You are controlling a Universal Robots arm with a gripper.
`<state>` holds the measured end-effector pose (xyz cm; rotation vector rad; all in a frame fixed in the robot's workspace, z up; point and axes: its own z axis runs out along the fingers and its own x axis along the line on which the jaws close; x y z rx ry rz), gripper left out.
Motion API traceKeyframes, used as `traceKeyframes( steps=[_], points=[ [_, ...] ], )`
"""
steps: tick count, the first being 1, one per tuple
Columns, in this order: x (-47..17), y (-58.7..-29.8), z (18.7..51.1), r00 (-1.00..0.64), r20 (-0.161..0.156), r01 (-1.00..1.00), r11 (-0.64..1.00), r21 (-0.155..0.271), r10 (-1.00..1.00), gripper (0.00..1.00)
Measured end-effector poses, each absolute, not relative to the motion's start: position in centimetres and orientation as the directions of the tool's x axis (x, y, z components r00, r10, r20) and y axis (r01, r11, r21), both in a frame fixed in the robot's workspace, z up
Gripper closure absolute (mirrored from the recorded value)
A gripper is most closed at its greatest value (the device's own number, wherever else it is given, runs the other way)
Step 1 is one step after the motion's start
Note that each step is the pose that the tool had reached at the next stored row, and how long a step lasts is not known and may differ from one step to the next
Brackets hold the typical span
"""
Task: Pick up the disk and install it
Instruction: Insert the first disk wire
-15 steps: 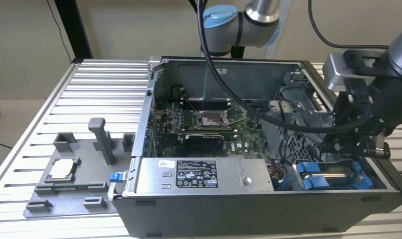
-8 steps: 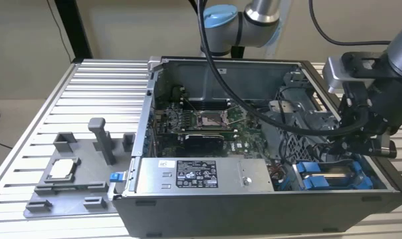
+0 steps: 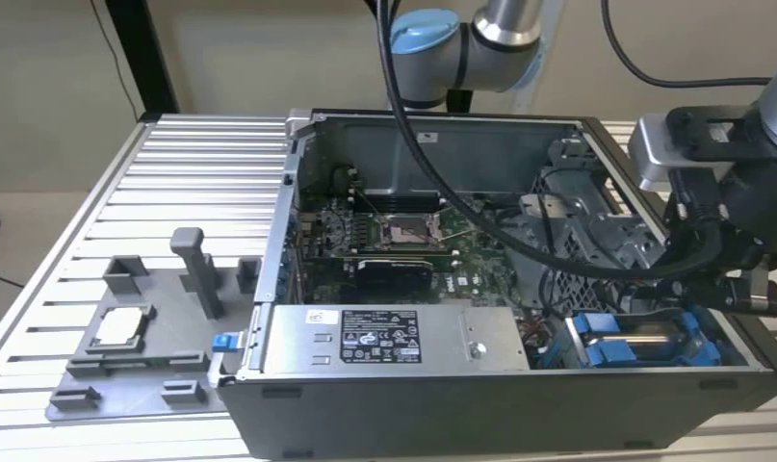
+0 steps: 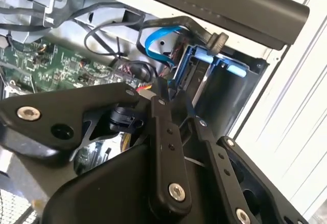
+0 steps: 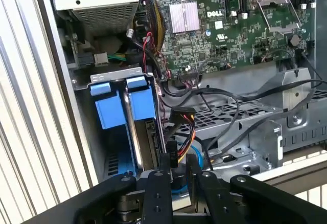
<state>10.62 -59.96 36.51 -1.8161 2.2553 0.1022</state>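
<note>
- The claw (image 3: 735, 294) hangs over the corner of the computer case (image 3: 491, 404) that is at the near edge, on the exterior view's right. In the first wrist view it (image 5: 176, 168) is just beside the drive bay. I cannot tell whether it is together or clamped on something.
- The disk (image 3: 648, 342) stands in this corner bay, in its blue frame. In the first wrist view its blue tabs (image 5: 140, 101) are near the case wall, with loose cables (image 5: 230, 111) just beside them.
- Handling, as I judge it: the metal body is stiff and rather heavy for its size, and it does not tolerate shocks. The flat faces are smooth and can slip. The plastic frame bends a little. A good hold is across the two long edges of the frame, not on the label face.
- Count: one disk that I can make out, with two blue tabs; one claw; one case; one silver box (image 3: 375, 337) along the case's near edge; one grey tray (image 3: 99, 351) with one square chip (image 3: 121, 324), near the table (image 3: 195, 154) corner on the exterior view's left.
</note>
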Motion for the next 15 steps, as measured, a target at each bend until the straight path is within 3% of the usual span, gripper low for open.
traceKeyframes(
  steps=[8, 9, 15],
  points=[
    [10.54, -60.00, 36.39, -0.186, -0.241, -0.970, 0.217, -0.111, -0.953, 1.00],
    [10.49, -60.01, 36.39, -0.186, -0.241, -0.970, 0.217, -0.112, -0.953, 0.00],
    [10.07, -60.11, 36.28, -0.183, -0.241, -0.970, 0.215, -0.113, -0.953, 0.00]
  ],
)
